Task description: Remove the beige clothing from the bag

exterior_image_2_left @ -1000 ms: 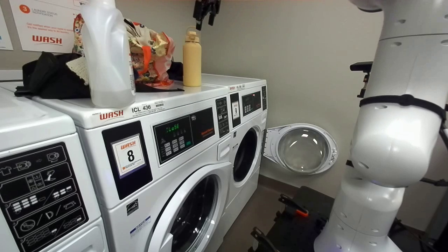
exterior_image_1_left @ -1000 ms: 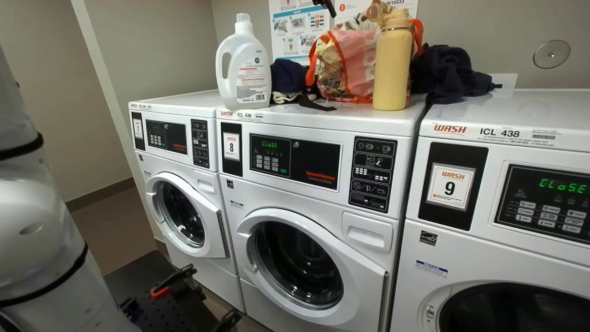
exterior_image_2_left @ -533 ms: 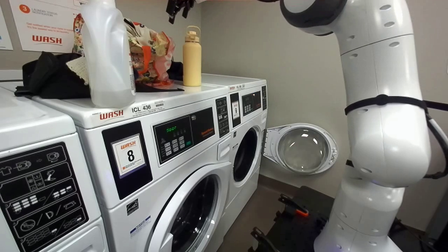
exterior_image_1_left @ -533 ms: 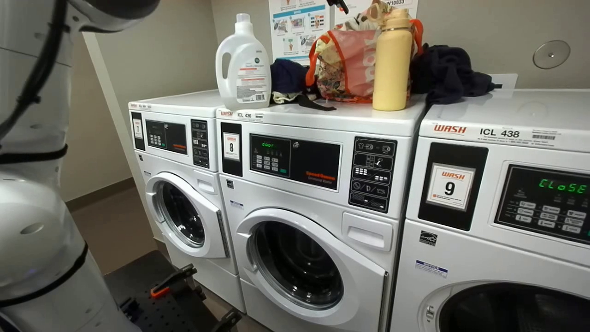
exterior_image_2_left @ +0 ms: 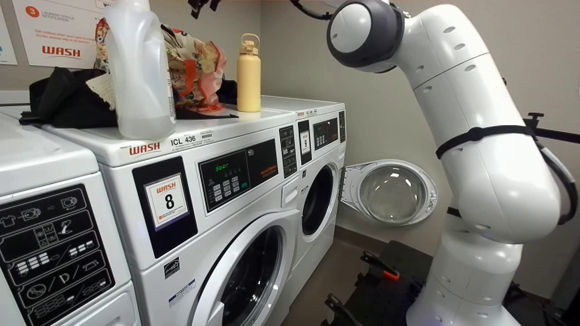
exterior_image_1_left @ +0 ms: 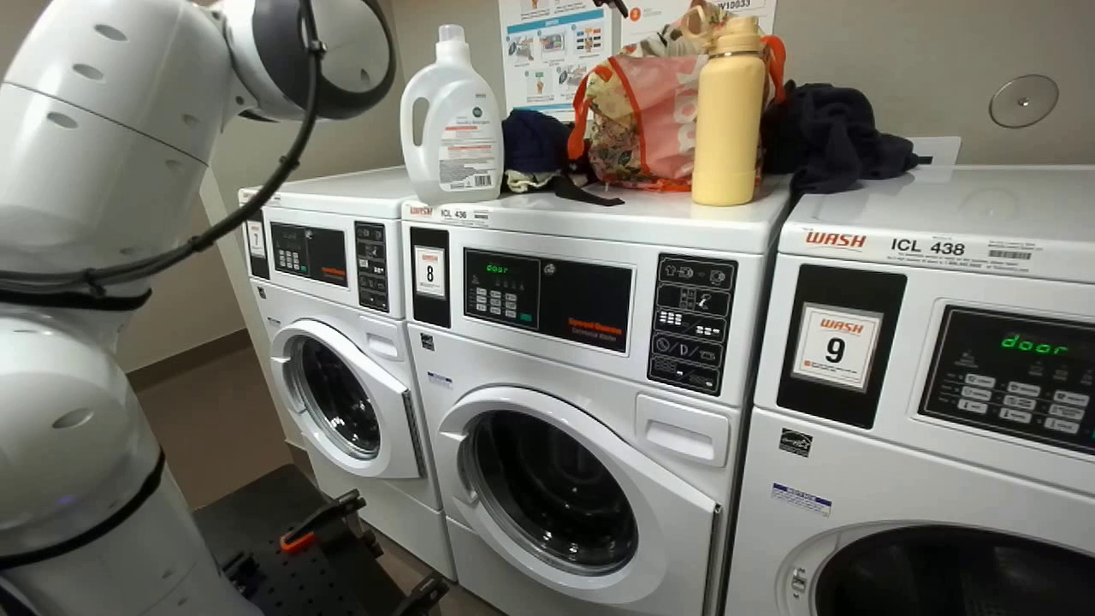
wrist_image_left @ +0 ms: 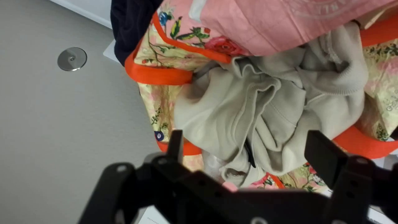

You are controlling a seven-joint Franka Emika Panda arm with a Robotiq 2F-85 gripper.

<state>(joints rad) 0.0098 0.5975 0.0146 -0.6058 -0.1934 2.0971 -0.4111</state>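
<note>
The beige clothing (wrist_image_left: 276, 105) lies bunched in the mouth of the bag in the wrist view. The bag (wrist_image_left: 248, 25) is pink and floral with orange trim and handles. It stands on a washer top in both exterior views (exterior_image_1_left: 654, 120) (exterior_image_2_left: 213, 88), where only some pale cloth shows at its top. My gripper (wrist_image_left: 244, 137) is open and empty, its two fingers apart over the lower part of the clothing, not touching it as far as I can tell. In both exterior views only its fingertips (exterior_image_1_left: 612, 5) (exterior_image_2_left: 204, 5) show at the top edge, above the bag.
A yellow bottle (exterior_image_1_left: 727, 128) stands close beside the bag. A white detergent jug (exterior_image_1_left: 466, 128) (exterior_image_2_left: 142, 90) stands on its other side. Dark clothes (exterior_image_1_left: 834, 133) (exterior_image_2_left: 68, 99) lie by the bag. The wall is right behind. A washer door (exterior_image_2_left: 392, 192) hangs open.
The arm has swung over the washers, and the gripper has moved from above the bottle toward the bag and slightly up. The bag and other objects have not moved.
</note>
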